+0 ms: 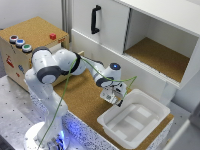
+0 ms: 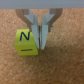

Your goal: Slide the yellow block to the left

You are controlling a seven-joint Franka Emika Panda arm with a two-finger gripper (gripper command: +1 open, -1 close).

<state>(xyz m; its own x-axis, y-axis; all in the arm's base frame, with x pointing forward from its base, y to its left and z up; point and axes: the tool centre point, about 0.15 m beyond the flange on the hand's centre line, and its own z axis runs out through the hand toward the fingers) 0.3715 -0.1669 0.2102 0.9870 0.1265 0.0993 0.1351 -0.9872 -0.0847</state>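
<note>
The yellow block (image 2: 27, 42) sits on the cork-topped counter (image 2: 60, 65), seen clearly only in the wrist view. Its upper face carries a dark mark shaped like the letter N, and a short dark dash shows on its front face. The claw (image 2: 41, 39) stands right against it: one finger (image 2: 44, 35) touches the block's side and a second finger (image 2: 32, 22) stands to the right of the first, away from the block. The fingers are close together, but the block is not between them.

In the exterior view the claw (image 1: 116, 98) hangs low over the cork counter (image 1: 85, 102), just beside a white bin (image 1: 134, 119) that looks empty. The block itself is hidden there. Behind, an open cupboard compartment (image 1: 160, 55) shows only its cork floor. A small red cube (image 1: 52, 36) rests on a wooden box (image 1: 35, 31) with three coloured buttons (image 1: 20, 43).
</note>
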